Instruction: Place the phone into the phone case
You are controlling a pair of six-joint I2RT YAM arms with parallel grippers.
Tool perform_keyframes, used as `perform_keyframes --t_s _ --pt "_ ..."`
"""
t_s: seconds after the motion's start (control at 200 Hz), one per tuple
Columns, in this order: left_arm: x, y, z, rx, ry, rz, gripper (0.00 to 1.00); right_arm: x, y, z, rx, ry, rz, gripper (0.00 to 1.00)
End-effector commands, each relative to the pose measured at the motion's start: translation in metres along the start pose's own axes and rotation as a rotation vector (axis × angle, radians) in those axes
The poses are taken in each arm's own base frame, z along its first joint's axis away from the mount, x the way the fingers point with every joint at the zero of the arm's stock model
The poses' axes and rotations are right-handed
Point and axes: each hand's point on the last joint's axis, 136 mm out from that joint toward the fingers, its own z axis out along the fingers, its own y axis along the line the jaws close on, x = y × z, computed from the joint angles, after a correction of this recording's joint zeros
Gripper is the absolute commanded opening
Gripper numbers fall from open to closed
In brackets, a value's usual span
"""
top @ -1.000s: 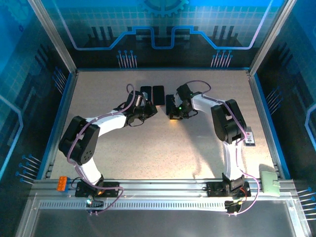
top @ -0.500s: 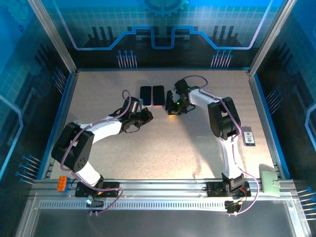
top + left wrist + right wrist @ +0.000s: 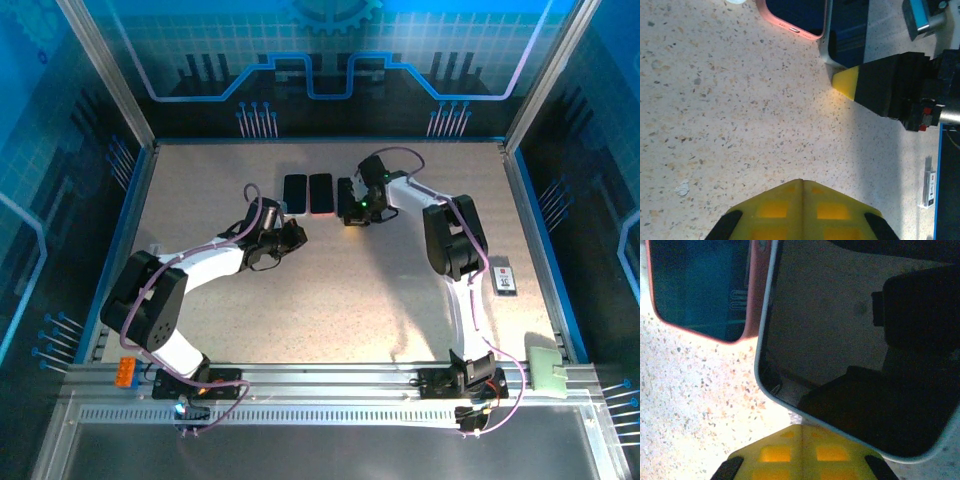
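Nearest me, the left fingers (image 3: 775, 210) are pressed together, holding nothing, over bare bench (image 3: 330, 300). Farther out, the right fingers (image 3: 775, 454) are closed too, empty, their tips right at the near edge of the phone (image 3: 855, 340). It lies flat, screen up, just beside the pink case (image 3: 757, 290) on its left.

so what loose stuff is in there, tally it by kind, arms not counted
phones or cases: 3 (black one, pink-rimmed one, pale-rimmed one)
small gadget by the right wall: 1
orange block on the front rail: 1
pale green piece on the front rail: 1
total: 6
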Motion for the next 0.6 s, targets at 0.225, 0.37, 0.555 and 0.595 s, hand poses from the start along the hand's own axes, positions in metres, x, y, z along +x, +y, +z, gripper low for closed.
perform_keyframes --t_s 0.225,0.37,0.555,0.595 --pt "-0.004 0.005 -0.012 -0.017 -0.039 -0.002 0.00 -0.034 -0.047 -0.011 0.118 -0.108 0.015 0.00" --pt "-0.011 0.010 -0.028 -0.062 -0.089 0.017 0.09 -0.030 -0.033 -0.037 0.082 -0.167 0.015 0.00" --pt "-0.031 0.026 -0.073 -0.222 -0.228 0.103 0.86 -0.003 -0.019 -0.095 0.089 -0.269 -0.010 0.62" --pt "-0.037 0.031 -0.085 -0.270 -0.267 0.128 0.91 0.003 -0.019 -0.108 0.103 -0.295 -0.016 1.00"
